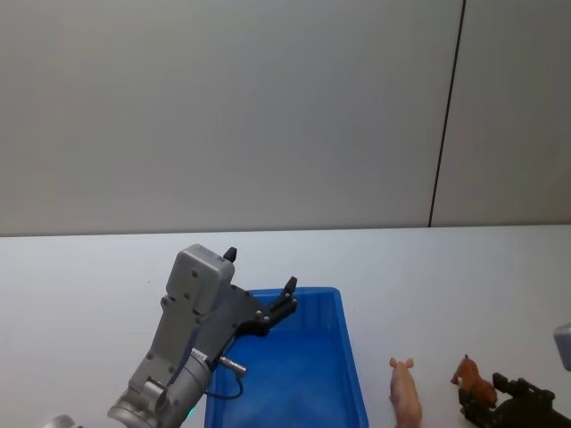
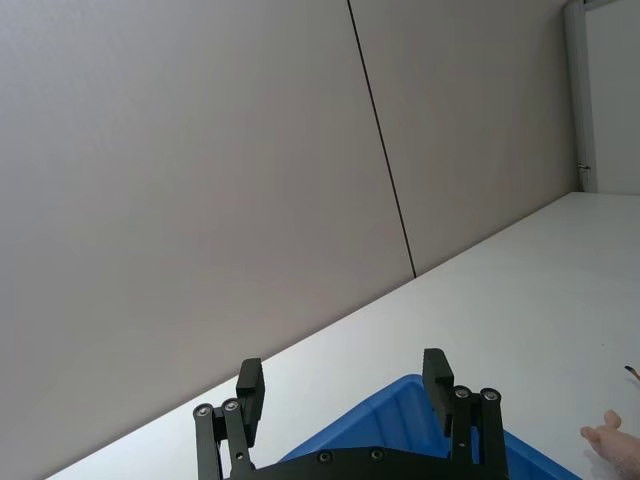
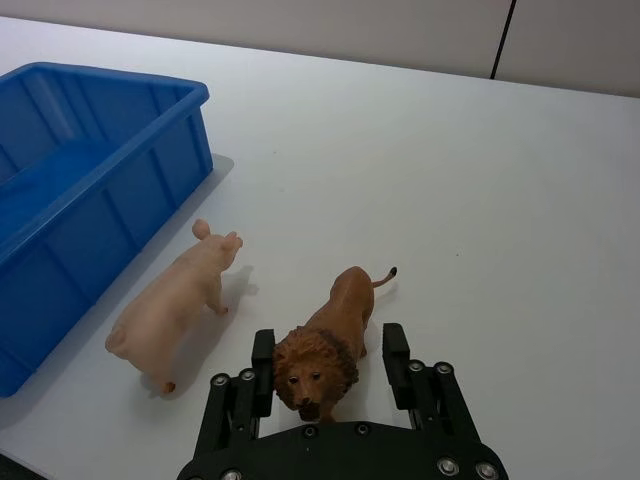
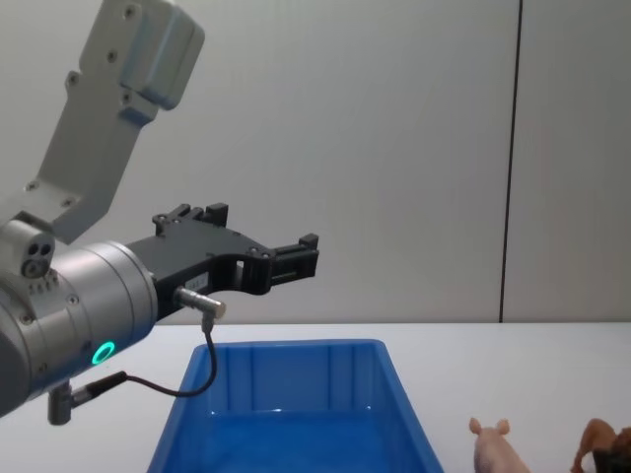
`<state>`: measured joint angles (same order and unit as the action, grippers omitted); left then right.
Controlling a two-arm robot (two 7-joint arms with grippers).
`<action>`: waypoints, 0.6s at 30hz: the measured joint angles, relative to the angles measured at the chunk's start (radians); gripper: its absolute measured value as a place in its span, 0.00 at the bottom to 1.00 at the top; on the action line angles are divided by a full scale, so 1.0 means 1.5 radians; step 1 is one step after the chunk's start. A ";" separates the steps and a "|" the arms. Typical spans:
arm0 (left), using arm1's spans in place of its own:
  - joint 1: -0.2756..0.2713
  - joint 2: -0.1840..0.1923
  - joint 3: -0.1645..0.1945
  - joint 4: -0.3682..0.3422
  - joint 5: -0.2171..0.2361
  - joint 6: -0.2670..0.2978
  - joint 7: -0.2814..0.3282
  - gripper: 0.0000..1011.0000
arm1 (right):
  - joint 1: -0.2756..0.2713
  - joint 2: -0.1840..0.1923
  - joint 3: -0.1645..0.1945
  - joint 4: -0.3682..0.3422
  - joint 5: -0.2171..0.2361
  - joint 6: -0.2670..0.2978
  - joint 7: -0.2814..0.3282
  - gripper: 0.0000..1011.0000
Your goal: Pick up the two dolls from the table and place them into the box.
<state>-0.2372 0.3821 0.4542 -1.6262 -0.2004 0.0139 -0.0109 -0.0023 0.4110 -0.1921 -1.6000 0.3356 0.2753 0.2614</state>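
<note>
Above box (image 1: 353, 361), left gripper (image 1: 260, 268) raised, jaws wide, right gripper (image 3: 328, 336) low on counter (image 3: 480, 200), jaws wide around lion (image 3: 347, 298), pig (image 3: 175, 305) beside

Left gripper (image 2: 342, 372) is held raised on a bent arm with fingers spread wide, while right gripper (image 3: 328, 352) sits low, tilted downward, fingers parted.

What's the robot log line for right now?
right gripper: jaws open astride brown plastic lion | left gripper: open above blue plastic box | pink plastic pig: on white table
</note>
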 joint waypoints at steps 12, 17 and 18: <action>0.000 0.000 0.000 0.000 0.000 0.000 0.000 0.99 | 0.003 -0.004 -0.001 0.004 0.003 -0.019 0.001 0.42; 0.000 0.000 0.000 0.000 0.000 0.000 0.000 0.99 | 0.004 -0.004 -0.001 -0.005 -0.003 -0.038 0.001 0.42; 0.000 0.000 0.000 0.000 0.000 0.000 0.000 0.99 | 0.004 -0.004 -0.001 -0.007 -0.004 -0.043 0.001 0.42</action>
<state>-0.2372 0.3821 0.4542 -1.6262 -0.2004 0.0138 -0.0109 0.0032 0.4054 -0.1937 -1.6097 0.3289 0.2109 0.2629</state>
